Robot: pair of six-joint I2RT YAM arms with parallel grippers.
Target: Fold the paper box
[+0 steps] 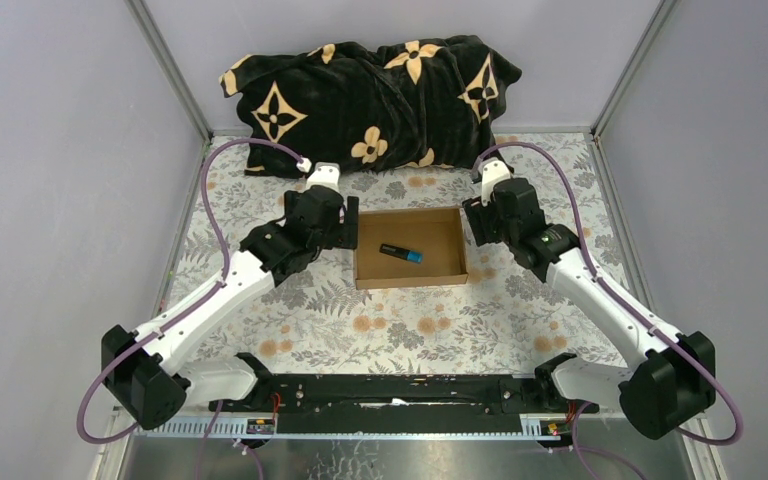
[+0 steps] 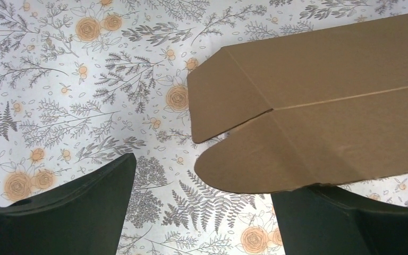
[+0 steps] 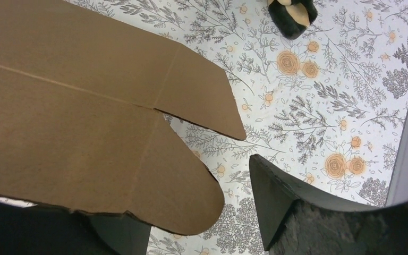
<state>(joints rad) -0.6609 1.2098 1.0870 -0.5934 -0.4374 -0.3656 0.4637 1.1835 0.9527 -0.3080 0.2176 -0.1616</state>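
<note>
paper box [image 1: 415, 276] sits open-topped, brown, round-flapped; left tool [image 1: 350, 226] spread, right tool [image 1: 472, 222] seemingly spread.

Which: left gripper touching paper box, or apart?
Cannot tell. Left wrist view: paper box edge overlaps one finger of left gripper; neither contact nor gap shows.

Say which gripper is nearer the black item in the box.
Left, slightly: left gripper at the box's left wall, right gripper at its right wall; item lies left of centre.
</note>
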